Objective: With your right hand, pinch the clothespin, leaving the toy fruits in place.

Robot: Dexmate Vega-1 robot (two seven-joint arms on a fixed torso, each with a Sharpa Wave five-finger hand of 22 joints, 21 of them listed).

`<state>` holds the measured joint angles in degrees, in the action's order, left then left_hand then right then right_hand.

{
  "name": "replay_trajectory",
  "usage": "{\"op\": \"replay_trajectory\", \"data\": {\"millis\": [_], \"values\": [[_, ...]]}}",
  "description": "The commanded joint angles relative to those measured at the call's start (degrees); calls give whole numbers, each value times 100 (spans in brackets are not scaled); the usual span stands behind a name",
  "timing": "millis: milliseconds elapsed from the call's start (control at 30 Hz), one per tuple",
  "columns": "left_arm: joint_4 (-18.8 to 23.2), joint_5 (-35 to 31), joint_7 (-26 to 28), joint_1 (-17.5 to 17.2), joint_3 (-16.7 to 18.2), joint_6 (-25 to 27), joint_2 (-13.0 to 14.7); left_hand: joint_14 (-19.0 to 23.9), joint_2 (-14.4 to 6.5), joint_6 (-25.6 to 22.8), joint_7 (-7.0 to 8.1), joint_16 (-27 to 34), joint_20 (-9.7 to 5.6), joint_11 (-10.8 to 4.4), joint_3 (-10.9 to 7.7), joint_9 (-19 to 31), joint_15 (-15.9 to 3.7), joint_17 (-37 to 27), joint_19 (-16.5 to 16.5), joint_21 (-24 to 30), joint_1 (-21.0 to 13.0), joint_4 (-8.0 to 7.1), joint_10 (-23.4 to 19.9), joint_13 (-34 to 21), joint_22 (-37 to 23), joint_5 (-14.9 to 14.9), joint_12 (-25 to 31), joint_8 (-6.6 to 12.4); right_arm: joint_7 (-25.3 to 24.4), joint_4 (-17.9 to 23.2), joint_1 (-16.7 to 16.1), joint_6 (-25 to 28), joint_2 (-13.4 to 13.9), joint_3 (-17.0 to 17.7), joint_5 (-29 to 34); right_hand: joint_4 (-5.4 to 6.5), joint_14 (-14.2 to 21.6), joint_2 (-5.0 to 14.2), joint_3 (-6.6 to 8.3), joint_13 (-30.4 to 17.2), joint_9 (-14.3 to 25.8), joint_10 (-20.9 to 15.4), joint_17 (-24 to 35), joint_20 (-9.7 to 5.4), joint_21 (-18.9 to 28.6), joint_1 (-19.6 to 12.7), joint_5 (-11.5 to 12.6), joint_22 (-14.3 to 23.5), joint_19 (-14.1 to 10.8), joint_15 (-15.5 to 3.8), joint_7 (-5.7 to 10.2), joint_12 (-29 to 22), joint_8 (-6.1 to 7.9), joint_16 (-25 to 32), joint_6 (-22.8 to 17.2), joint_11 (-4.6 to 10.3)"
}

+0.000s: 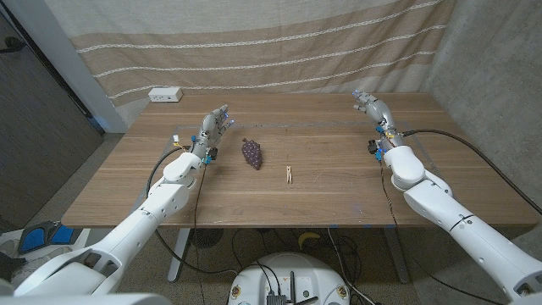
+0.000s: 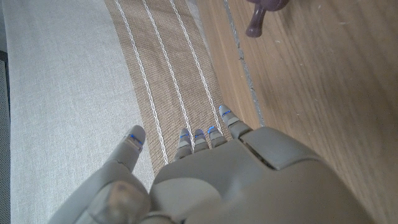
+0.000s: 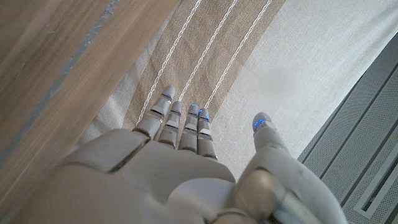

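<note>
We read no brand, label or writing on any item, and we see no containers on the table (image 1: 339,191).

Left to right in the head view: at the upper left, a white power strip (image 1: 165,95) lies at the table's far edge, close to the striped curtain (image 1: 254,51). Below and right of it, the left hand (image 1: 215,126) sits left of centre above the wood, fingers extended and slightly apart, holding nothing. The left wrist view shows the same hand (image 2: 205,180) with its fingers (image 2: 199,138) straight and the thumb set off to one side, pointing toward the curtain (image 2: 149,68).

Just right of the left hand, a purple toy grape bunch (image 1: 251,152) lies on the table, apart from the hand. Its stem end also shows in the left wrist view (image 2: 261,15).

The clothespin (image 1: 290,175), pale wood, lies near the frame's centre, lower right of the grapes and not touching them. Bare wood surrounds it on all sides.

Well to the right, the right hand (image 1: 373,108) is held near the table's far right edge, far from the clothespin, fingers straight and holding nothing. The right wrist view confirms this hand (image 3: 186,180): fingers (image 3: 186,124) close together, thumb apart. A wide stretch of open tabletop separates it from the clothespin.
</note>
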<state>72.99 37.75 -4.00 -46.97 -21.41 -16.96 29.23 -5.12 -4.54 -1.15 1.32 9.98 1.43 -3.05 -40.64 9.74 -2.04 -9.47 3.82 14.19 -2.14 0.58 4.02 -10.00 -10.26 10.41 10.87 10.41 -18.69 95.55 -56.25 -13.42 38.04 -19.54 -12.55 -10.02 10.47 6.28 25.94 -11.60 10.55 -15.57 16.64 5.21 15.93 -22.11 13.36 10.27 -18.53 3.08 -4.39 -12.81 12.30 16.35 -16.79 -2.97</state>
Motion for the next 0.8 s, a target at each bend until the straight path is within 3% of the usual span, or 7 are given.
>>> {"op": "replay_trajectory", "data": {"millis": [33,800], "values": [[45,-24,-29,-7,-12,20,37,-4,-338,-28,22,23,-5,14,-23,18,-29,-32,58,-20,5,13,9,-20,-19,34,21,26,-144,616,-300,308,274,136,375,38,77,0,6,-32,9,-64,32,22,-16,-76,25,20,-51,-10,18,-14,18,67,-58,13],[203,42,-70,-145,37,16,122,-2,-336,-42,21,22,-1,20,-23,19,-18,-32,64,-43,10,18,12,-20,-20,34,19,16,-437,1791,-947,992,644,376,1225,64,190,-2,-16,-40,12,-155,78,29,-35,-91,37,25,-91,-83,48,-23,7,131,-130,31]]}}
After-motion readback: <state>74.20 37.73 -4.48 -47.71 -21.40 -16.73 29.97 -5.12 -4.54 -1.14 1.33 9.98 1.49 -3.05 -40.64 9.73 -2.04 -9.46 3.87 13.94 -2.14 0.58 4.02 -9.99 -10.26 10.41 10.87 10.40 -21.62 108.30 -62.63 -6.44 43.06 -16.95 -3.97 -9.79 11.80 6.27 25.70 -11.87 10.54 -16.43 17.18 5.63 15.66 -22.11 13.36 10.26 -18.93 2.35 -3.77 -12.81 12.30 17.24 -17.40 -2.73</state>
